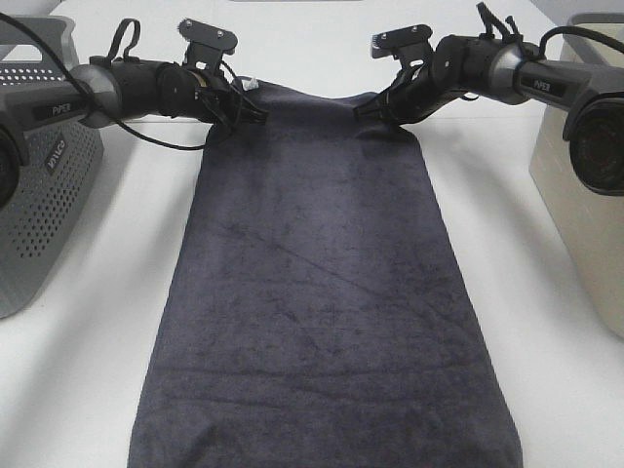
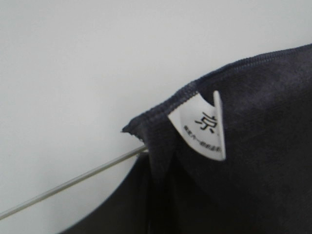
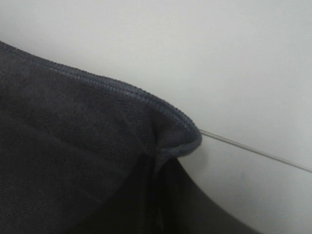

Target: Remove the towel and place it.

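- White surface carries the towel, spread flat between my two arms, far corners at my claws.
- Left claw and right claw pinch those corners.
- Risk: one corner slipping, and the towel sagging askew.
- The left wrist view and overhead show the white tag; only overhead shows the grey basket and beige bin.
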`<state>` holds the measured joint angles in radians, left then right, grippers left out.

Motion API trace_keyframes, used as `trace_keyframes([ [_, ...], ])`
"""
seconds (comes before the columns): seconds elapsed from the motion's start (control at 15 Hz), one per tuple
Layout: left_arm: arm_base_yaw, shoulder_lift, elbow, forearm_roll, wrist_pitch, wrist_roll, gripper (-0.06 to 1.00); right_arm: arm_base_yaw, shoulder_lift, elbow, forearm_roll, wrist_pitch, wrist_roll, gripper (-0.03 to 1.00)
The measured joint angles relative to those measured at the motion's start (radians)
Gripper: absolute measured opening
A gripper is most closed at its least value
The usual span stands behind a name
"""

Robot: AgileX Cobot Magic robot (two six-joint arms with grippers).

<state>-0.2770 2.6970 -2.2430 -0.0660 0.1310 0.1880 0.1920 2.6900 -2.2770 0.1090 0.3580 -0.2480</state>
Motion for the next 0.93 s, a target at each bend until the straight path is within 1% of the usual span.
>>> trace_keyframes([
  [0.07, 0.000, 0.000, 0.000, 0.000, -0.005, -0.001, 0.25, 0.000, 0.000, 0.000, 0.000, -0.003, -0.002, 0.19],
  [0.2, 0.000, 0.011, 0.000, 0.000, -0.021, -0.001, 0.50, 0.000, 0.000, 0.000, 0.000, -0.031, -0.002, 0.50],
  [0.27, 0.000, 0.020, 0.000, 0.000, -0.021, -0.001, 0.60, 0.000, 0.000, 0.000, -0.010, -0.042, -0.002, 0.63],
  [0.33, 0.000, 0.029, 0.000, 0.000, -0.021, -0.001, 0.67, 0.000, 0.000, 0.000, -0.029, -0.048, -0.002, 0.71],
  [0.4, 0.000, 0.033, 0.000, 0.000, -0.021, -0.001, 0.69, 0.000, 0.000, 0.000, -0.055, -0.048, -0.002, 0.75],
  [0.47, 0.000, 0.033, 0.000, 0.000, -0.026, -0.001, 0.70, 0.000, 0.000, 0.000, -0.072, -0.048, -0.002, 0.76],
  [0.67, 0.000, 0.026, 0.000, 0.016, -0.039, -0.001, 0.71, 0.000, -0.010, 0.000, -0.097, -0.032, -0.002, 0.77],
  [0.87, 0.000, -0.027, 0.000, 0.025, -0.001, -0.001, 0.71, 0.000, -0.084, 0.000, -0.109, 0.076, -0.002, 0.77],
  [0.93, 0.000, -0.089, 0.000, 0.026, 0.073, -0.001, 0.71, 0.000, -0.151, 0.000, -0.109, 0.190, -0.002, 0.77],
])
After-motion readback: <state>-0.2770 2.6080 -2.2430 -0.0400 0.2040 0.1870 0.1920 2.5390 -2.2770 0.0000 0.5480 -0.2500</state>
